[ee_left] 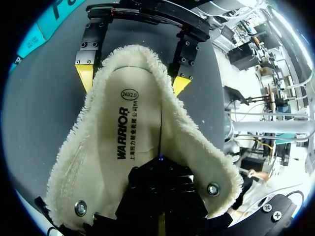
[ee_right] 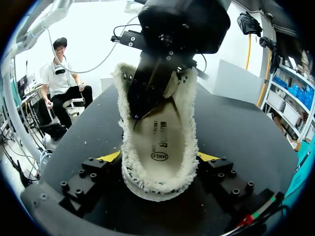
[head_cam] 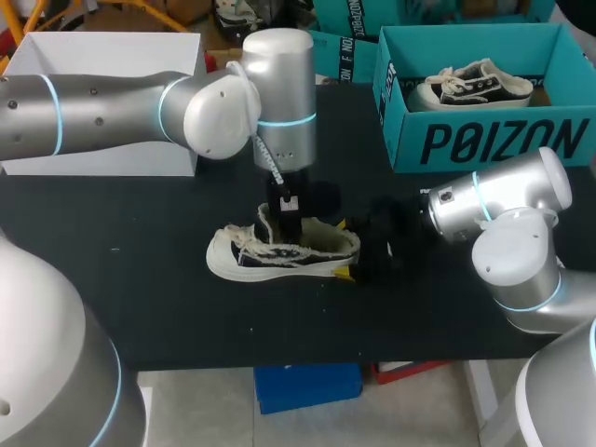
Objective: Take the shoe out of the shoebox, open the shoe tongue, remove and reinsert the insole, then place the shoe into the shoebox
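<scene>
A dark low shoe (head_cam: 279,253) with white sole and fleece lining lies mid-table, toe to the left. My left gripper (head_cam: 287,223) comes straight down into its opening. In the left wrist view it (ee_left: 160,160) is shut, its tips resting on the printed insole (ee_left: 123,132). My right gripper (head_cam: 342,248) grips the heel from the right, one yellow fingertip (ee_right: 110,156) pressed to each side of the fleece collar (ee_right: 157,189). The right wrist view shows the left gripper (ee_right: 136,114) pointing down onto the insole (ee_right: 157,142). The teal shoebox (head_cam: 484,140) stands at the back right.
A second shoe (head_cam: 470,86) lies inside the teal shoebox. A white box (head_cam: 102,56) stands at the back left, behind my left arm. Black table shows in front of the shoe and to its left.
</scene>
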Controlling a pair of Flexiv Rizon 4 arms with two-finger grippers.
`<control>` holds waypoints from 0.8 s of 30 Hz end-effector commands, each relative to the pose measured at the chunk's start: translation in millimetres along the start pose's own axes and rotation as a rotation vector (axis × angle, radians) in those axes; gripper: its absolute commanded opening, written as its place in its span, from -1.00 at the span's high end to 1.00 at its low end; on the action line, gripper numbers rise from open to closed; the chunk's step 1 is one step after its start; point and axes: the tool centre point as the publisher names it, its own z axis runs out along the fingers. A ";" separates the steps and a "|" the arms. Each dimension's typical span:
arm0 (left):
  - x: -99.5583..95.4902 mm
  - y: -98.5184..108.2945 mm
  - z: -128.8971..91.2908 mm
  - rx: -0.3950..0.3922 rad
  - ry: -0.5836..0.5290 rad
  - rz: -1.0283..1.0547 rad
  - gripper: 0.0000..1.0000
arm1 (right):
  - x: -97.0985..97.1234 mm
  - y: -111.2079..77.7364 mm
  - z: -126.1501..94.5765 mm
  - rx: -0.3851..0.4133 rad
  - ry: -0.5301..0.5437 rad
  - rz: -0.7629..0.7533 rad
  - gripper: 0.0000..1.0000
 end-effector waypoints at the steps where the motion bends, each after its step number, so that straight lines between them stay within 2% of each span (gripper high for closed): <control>1: 2.9 0.7 11.5 0.012 -0.007 0.000 1.00 | -0.3 -3.2 2.0 0.001 -0.001 0.002 1.00; 6: 0.8 0.6 9.1 0.025 -0.011 0.009 0.99 | -0.3 -3.2 2.0 0.001 -0.001 0.002 1.00; 7: -0.1 0.9 8.4 0.026 -0.011 0.009 0.64 | -0.3 -3.2 2.0 0.001 -0.001 0.002 1.00; 8: -0.8 1.2 7.7 0.028 -0.012 0.011 0.46 | -0.3 -3.2 2.0 0.001 -0.001 0.002 1.00; 11: -2.8 1.9 5.6 0.031 -0.019 0.014 0.51 | -0.3 -3.2 2.0 0.001 -0.001 0.002 1.00; 13: -3.9 2.0 4.6 0.029 -0.027 0.019 0.41 | -0.3 -3.2 2.0 0.001 -0.001 0.002 1.00; 16: -6.4 1.8 2.4 0.024 -0.041 0.023 0.56 | -0.3 -3.2 2.0 0.001 -0.001 0.002 1.00; 18: -7.9 1.9 1.1 0.008 -0.069 0.022 0.55 | -0.3 -3.2 2.0 0.001 -0.001 0.002 1.00; 24: -7.7 0.8 -3.1 -0.046 -0.193 0.028 0.71 | -0.3 -3.2 2.0 0.001 -0.001 0.002 1.00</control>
